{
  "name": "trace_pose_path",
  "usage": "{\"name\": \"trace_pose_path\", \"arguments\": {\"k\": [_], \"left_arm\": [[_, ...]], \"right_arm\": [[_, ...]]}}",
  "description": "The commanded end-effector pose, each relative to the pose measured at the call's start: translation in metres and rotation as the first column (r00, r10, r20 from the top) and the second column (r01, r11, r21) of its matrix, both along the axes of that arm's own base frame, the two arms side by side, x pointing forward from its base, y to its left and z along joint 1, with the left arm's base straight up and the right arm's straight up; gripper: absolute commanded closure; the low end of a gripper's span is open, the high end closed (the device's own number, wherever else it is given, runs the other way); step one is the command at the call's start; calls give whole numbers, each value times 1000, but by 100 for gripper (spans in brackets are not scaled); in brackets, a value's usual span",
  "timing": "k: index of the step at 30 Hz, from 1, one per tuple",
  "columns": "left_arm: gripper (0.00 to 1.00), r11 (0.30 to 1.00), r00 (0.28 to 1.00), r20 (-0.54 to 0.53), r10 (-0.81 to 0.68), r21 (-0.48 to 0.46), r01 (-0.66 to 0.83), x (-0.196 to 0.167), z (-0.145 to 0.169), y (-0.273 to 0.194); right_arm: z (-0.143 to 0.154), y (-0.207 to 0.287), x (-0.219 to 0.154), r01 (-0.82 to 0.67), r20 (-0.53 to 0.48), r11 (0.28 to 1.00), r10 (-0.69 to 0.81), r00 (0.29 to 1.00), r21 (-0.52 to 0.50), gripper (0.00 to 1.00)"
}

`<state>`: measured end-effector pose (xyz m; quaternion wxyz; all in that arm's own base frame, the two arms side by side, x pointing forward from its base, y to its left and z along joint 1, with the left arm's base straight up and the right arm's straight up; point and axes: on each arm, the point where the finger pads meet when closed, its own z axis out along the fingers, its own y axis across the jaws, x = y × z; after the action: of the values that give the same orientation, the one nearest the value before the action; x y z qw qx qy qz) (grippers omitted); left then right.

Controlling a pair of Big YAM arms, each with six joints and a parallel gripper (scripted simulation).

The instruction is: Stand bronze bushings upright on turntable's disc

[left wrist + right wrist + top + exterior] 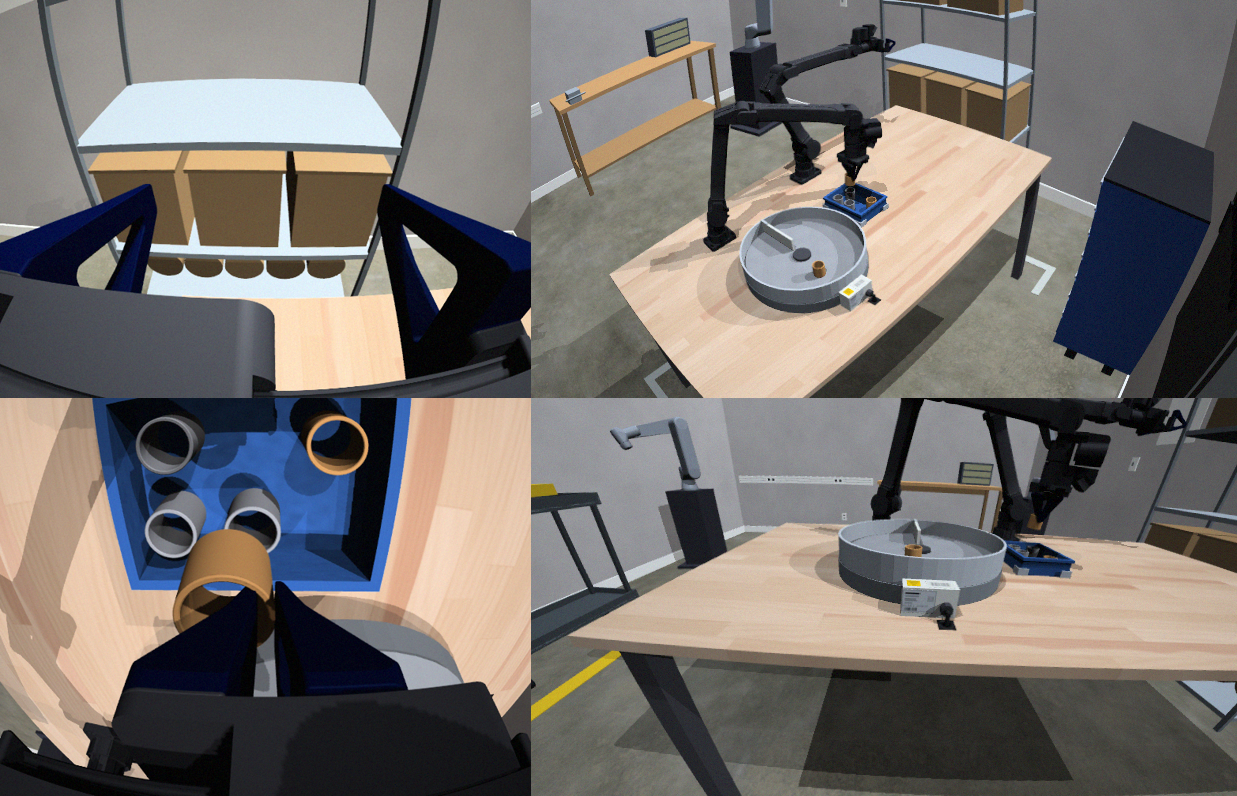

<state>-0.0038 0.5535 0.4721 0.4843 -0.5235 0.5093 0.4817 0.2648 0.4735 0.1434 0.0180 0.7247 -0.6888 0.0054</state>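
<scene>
Wooden counter (931,200) (1056,618) below, right pincer (854,179) (1040,519) (266,588) up there clenched on a bronze bushing's wall (849,180) (1034,522) (227,554), above the blue crate (861,216) (1046,568) (253,585), left pincer released, another bronze one (818,269) (913,550) standing on the near disc (781,272) (956,543).

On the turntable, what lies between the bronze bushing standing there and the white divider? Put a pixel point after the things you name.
The dark hub (802,254) (925,549) lies between them, seen best in the top view.
</scene>
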Motion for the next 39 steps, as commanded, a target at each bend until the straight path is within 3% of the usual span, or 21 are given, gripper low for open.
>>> {"name": "trace_pose_path", "arguments": {"k": [1, 6, 8, 16, 22, 39], "left_arm": [[0, 998, 1000, -17, 6, 67, -4, -5, 28, -9], [0, 998, 1000, -17, 6, 67, -4, -5, 28, -9], [0, 998, 1000, -17, 6, 67, -4, -5, 28, -9], [0, 998, 1000, -17, 6, 67, -4, -5, 28, -9], [0, 998, 1000, -17, 6, 67, -4, -5, 28, -9], [0, 998, 1000, -17, 6, 67, -4, -5, 28, -9]], "right_arm": [[33, -23, 14, -7, 39, 998, 4, 999, 68, 100], [31, -77, 21, -7, 39, 998, 4, 999, 66, 100], [31, -77, 21, -7, 39, 998, 4, 999, 66, 100], [28, -184, 36, -7, 39, 998, 4, 999, 58, 100], [27, -233, 43, -7, 41, 998, 4, 999, 56, 100], [39, -240, 50, -23, 65, 997, 19, 998, 70, 100]]}}
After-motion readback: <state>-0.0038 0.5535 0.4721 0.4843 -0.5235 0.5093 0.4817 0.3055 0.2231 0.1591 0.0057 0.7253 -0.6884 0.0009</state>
